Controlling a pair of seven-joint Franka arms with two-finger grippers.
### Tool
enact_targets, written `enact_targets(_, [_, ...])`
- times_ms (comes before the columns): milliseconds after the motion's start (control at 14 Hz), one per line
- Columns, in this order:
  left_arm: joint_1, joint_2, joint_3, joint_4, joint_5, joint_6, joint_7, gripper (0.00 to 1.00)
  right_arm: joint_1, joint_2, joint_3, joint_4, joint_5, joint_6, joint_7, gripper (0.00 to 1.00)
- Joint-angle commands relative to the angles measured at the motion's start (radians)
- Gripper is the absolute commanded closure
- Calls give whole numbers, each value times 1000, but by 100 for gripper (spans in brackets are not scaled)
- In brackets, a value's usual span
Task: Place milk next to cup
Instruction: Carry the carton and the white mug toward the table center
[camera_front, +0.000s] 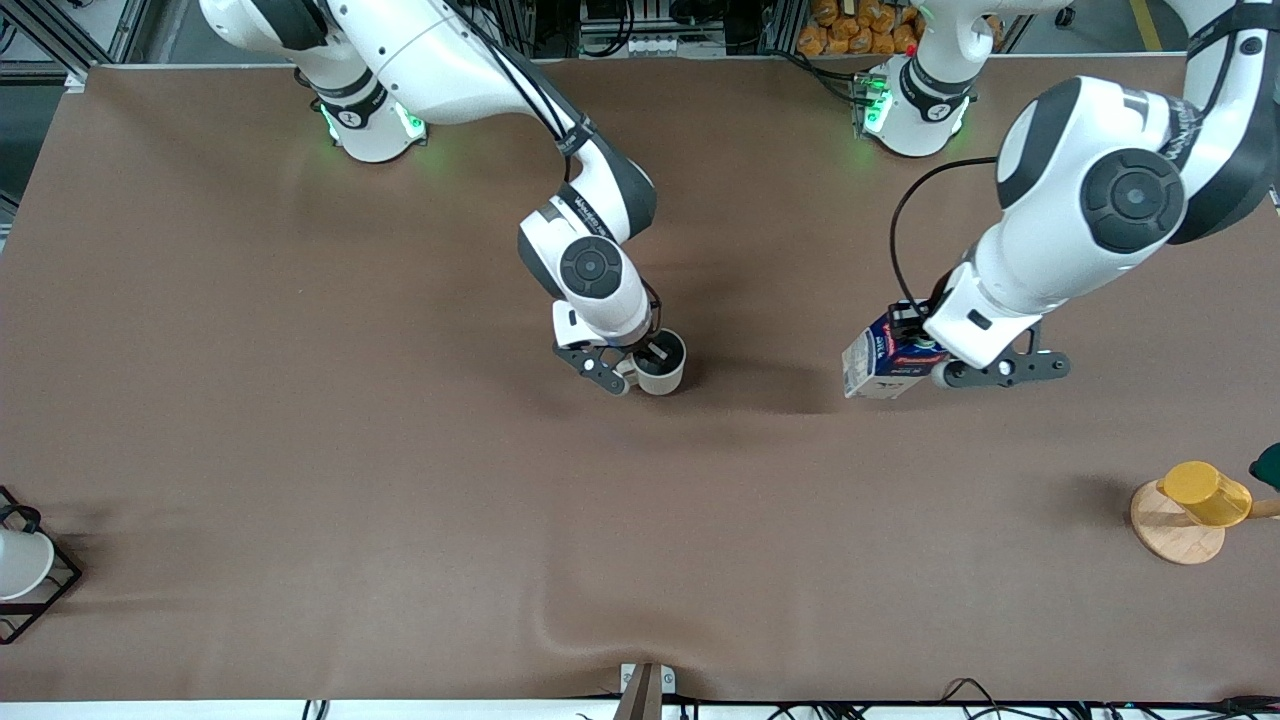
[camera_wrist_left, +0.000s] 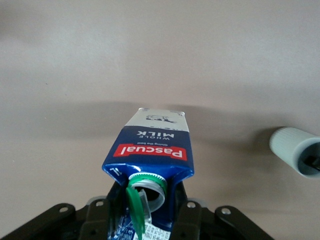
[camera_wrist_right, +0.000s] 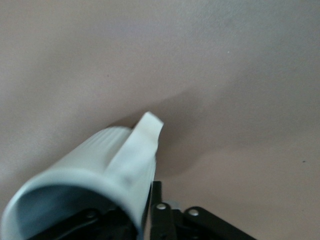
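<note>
The milk (camera_front: 880, 360) is a dark blue carton with a red label band. My left gripper (camera_front: 925, 345) is shut on its top end and holds it tilted well above the table, toward the left arm's end. In the left wrist view the milk (camera_wrist_left: 152, 145) points away from the gripper (camera_wrist_left: 145, 202), with its green cap flipped open. The cup (camera_front: 662, 368), a beige mug, is at the table's middle and also shows in the left wrist view (camera_wrist_left: 296, 150). My right gripper (camera_front: 645, 358) is shut on the cup's rim (camera_wrist_right: 75, 180), one finger inside it.
A yellow cup (camera_front: 1205, 492) hangs on a wooden stand (camera_front: 1172, 535) near the left arm's end. A white cup (camera_front: 20, 565) sits in a black wire rack (camera_front: 45, 590) at the right arm's end. The brown cloth has a ridge (camera_front: 560, 625) near the front edge.
</note>
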Motion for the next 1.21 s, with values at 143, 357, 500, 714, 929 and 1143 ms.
enact_targets(143, [-9, 29, -1, 33, -10, -22, -28, 71, 9, 8, -17, 32, 0, -1, 10, 0])
enact_targets(357, [-63, 44, -1, 35, -6, -21, -81, 71, -4, -20, -20, 33, 0, -12, 9, 0])
enact_targets(500, [-109, 49, -1, 35, -4, -19, -129, 71, -10, -57, -40, 33, -2, -48, 1, 0])
enact_targets(714, [-175, 82, -1, 61, -13, -15, -195, 71, -46, -109, -50, 32, 0, -88, -49, 0])
enact_targets(929, [-252, 99, -1, 63, -16, -15, -313, 71, -117, -166, -49, 33, 7, -186, -172, 0])
enact_targets(1143, [-307, 135, -1, 61, -86, 68, -348, 70, -216, -210, -50, 32, 6, -327, -412, 0])
